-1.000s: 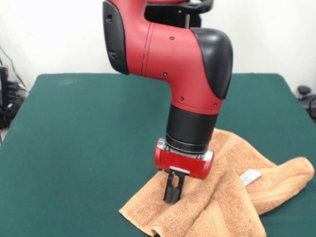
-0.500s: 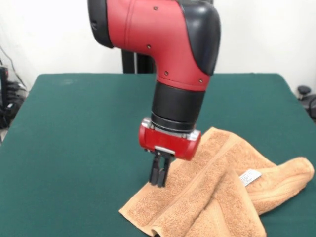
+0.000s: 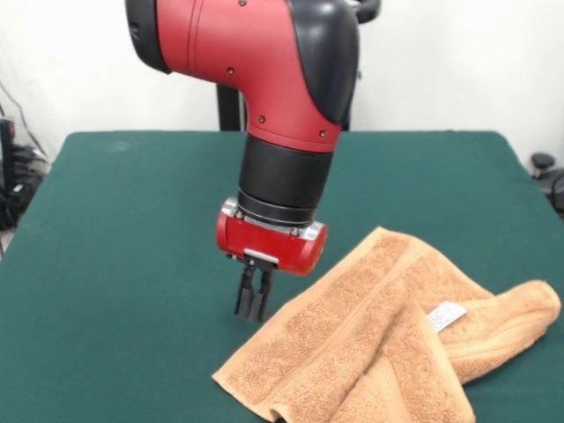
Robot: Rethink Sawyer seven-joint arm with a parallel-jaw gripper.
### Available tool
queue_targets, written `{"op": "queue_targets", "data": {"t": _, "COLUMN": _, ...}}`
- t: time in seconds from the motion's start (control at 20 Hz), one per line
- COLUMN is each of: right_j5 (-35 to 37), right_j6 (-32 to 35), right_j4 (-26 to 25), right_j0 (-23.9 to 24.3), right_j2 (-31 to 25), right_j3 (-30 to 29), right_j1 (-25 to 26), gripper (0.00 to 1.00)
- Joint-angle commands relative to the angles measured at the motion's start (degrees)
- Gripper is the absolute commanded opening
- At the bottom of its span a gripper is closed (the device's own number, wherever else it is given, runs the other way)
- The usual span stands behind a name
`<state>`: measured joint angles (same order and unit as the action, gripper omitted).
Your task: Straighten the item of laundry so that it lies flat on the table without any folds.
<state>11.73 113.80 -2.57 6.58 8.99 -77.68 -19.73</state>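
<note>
The orange-tan terry towel (image 3: 379,339) lies crumpled at the near right of the green table (image 3: 132,229). It has folds: one part is doubled over at the right end, and a white label (image 3: 446,315) shows there. A woven band stripe runs along its length. My gripper (image 3: 251,313) hangs on the red and black arm, just off the towel's left edge and above the felt. Its fingers are shut together and hold nothing.
Cables and dark equipment (image 3: 13,167) sit beyond the table's left edge. A dark object (image 3: 546,172) stands past the right edge. The towel reaches the picture's bottom edge.
The gripper has moved left and up, from over the towel to just off its left edge. The towel has not moved.
</note>
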Motion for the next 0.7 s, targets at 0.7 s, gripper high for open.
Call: {"op": "queue_targets", "data": {"t": 0.7, "right_j5": -7.1, "right_j6": 9.9, "right_j4": 2.0, "right_j0": -5.7, "right_j2": -3.9, "right_j3": -2.1, "right_j1": 8.0, "gripper": 0.00}}
